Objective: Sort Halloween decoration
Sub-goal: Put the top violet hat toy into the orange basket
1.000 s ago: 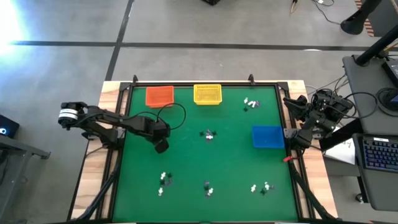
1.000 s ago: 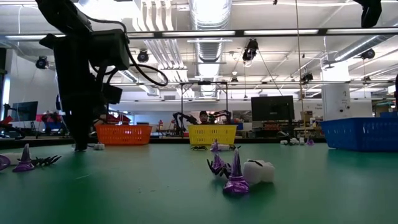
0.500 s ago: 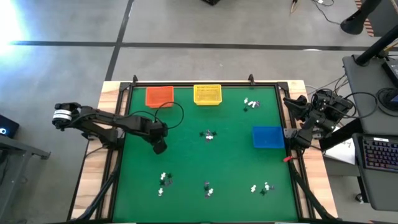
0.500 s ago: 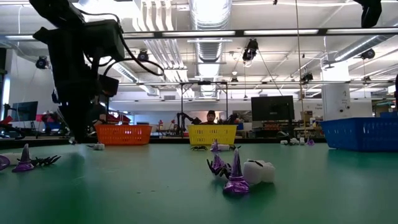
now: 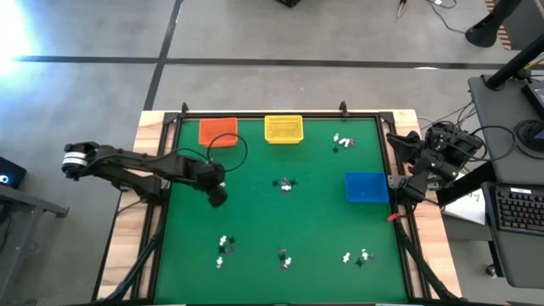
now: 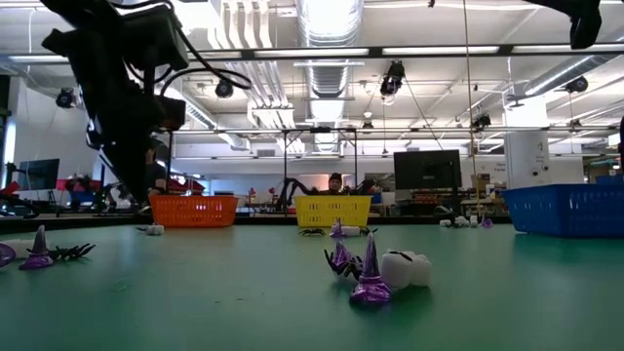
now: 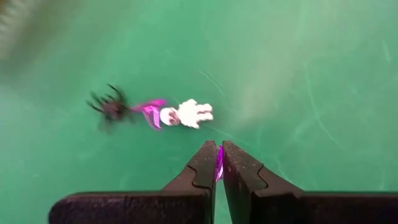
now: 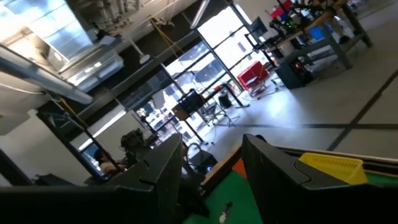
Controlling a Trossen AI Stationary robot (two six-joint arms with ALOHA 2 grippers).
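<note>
The left gripper (image 7: 219, 163), over open green mat, is clenched on a small purple plastic trinket (image 7: 219, 163); ahead of its jaws lie three more: white figure (image 7: 188, 114), purple piece (image 7: 149, 112), black spider (image 7: 111, 107). The right gripper (image 8: 211, 163) stands released at the table's (image 5: 297, 212) right edge.

1. Three baskets on the green table (image 5: 323, 221): one orange basket (image 5: 218, 131), one yellow basket (image 5: 284, 128), one blue basket (image 5: 366, 187).
2. Five little clusters of trinkets (image 5: 286, 184) out on the mat: one centre, one far right, three along the near edge.
3. Two arms: left gripper (image 5: 218, 197), right gripper (image 5: 398, 141).
</note>
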